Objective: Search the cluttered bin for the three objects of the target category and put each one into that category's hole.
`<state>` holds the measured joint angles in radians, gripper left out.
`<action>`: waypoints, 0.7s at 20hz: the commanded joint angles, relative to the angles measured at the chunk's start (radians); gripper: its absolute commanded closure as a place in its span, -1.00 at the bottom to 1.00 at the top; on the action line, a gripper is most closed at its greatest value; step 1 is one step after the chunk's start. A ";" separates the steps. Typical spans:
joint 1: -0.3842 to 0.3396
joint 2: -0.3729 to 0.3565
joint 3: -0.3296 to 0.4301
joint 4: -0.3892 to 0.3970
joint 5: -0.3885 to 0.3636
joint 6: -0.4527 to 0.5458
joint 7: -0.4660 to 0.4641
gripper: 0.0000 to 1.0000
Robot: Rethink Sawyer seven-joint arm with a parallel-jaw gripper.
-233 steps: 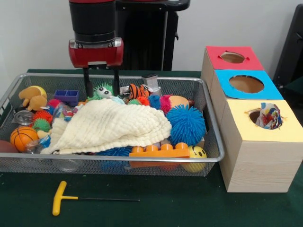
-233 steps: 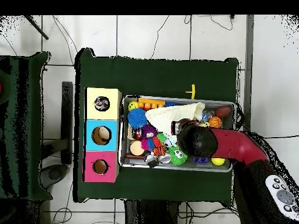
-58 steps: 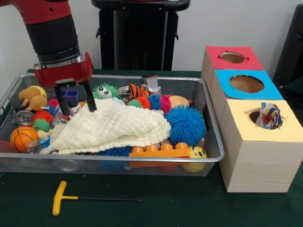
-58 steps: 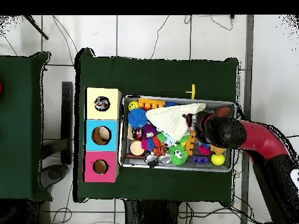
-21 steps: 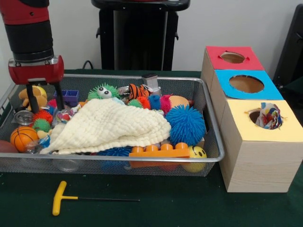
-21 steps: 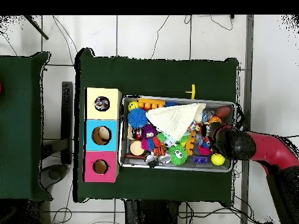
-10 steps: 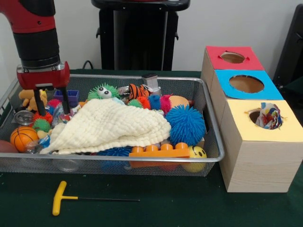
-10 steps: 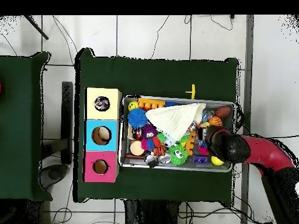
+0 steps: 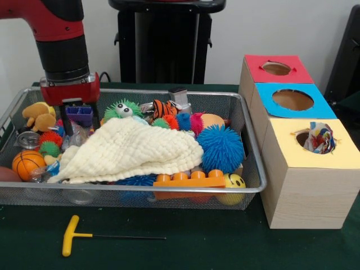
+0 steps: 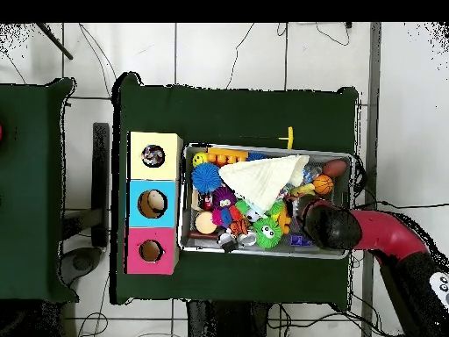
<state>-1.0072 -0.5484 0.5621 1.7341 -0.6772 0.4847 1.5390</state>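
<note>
Wire bin holds orange brick bar, cream waffle cloth over spiky balls, blue spiky ball, gripper fingers spread over a clear plastic bag at far left; beside bin, polka-dot cloth sits in yellow-topped hole.
</note>
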 commanded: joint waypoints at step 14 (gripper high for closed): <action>0.122 0.058 0.063 -0.042 0.113 -0.045 0.062 -1.00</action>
<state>-0.9186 -0.5425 0.5650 1.7581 -0.6073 0.4812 1.5390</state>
